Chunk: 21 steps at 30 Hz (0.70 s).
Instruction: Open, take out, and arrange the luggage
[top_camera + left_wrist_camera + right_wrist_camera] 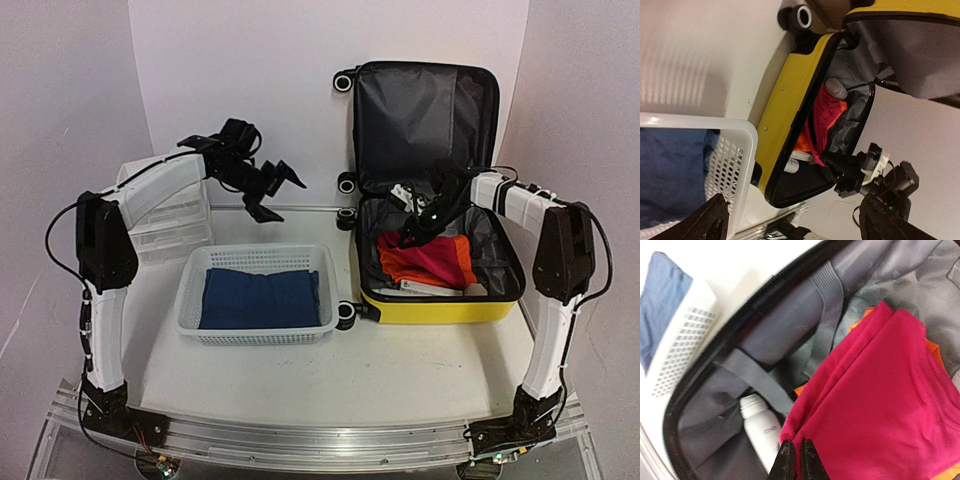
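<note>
Unpacking is judged to be the step in hand. From the top view, the luggage (440,308) is seen lying open on the right of the worktop (400,370), its lid stood upright. The right claw (412,236) is lowered into the open half, at the left edge of a pink cloth (445,256) laid over an orange cloth (395,268). The left claw (272,195) is held high behind the white basket (188,296), jaws spread and empty. A blue cloth (258,298) is already laid in the basket.

From the left wrist view, the yellow shell is seen just beside the basket, and a clear-capped bottle (836,89) is tucked against the pink cloth.

From the right wrist view, the right claw's tips are shown pressed together at the fold of the pink cloth. Whether fabric is pinched between them cannot be told. A white bottle (762,430) is lodged nearby under a grey strap (765,385).

Next, a sure pinch on the pink cloth is called for, then a lift clear of the luggage and a carry toward the basket, with strap and bottle left undisturbed.
</note>
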{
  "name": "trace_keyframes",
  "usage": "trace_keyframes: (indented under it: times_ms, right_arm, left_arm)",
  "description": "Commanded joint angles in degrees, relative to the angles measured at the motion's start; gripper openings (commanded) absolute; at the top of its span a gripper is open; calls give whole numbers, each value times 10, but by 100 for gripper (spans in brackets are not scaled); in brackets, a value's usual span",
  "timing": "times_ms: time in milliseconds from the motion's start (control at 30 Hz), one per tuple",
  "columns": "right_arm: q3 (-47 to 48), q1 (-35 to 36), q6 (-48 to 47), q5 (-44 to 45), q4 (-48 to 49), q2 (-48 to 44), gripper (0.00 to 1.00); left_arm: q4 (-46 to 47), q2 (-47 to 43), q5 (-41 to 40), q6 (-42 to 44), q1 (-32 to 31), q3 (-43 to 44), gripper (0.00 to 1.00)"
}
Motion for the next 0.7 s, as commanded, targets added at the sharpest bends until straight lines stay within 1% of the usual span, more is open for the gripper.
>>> trace_keyframes:
  times_ms: [0, 67, 167, 233, 333, 433, 667]
  right_arm:
    - [-19, 3, 24, -53, 2, -62, 0]
    - [-32, 2, 25, -59, 2, -71, 0]
    - [-49, 2, 27, -65, 2, -85, 0]
    - [-58, 2, 29, -71, 2, -93, 0]
    - [-75, 2, 35, -83, 9, -106, 0]
    - [-89, 3, 43, -88, 15, -115, 0]
    - [-119, 3, 53, -92, 32, -147, 0]
  left_arm:
    - [90, 48, 77, -209, -55, 39, 91]
    - [119, 82, 77, -269, -86, 63, 91]
    - [136, 134, 73, -330, -133, 102, 90]
    - [140, 143, 63, -373, -151, 96, 88]
    - [148, 145, 27, -416, -171, 86, 85]
    - [150, 153, -2, -474, -192, 88, 85]
    - [161, 210, -36, -538, -225, 138, 87]
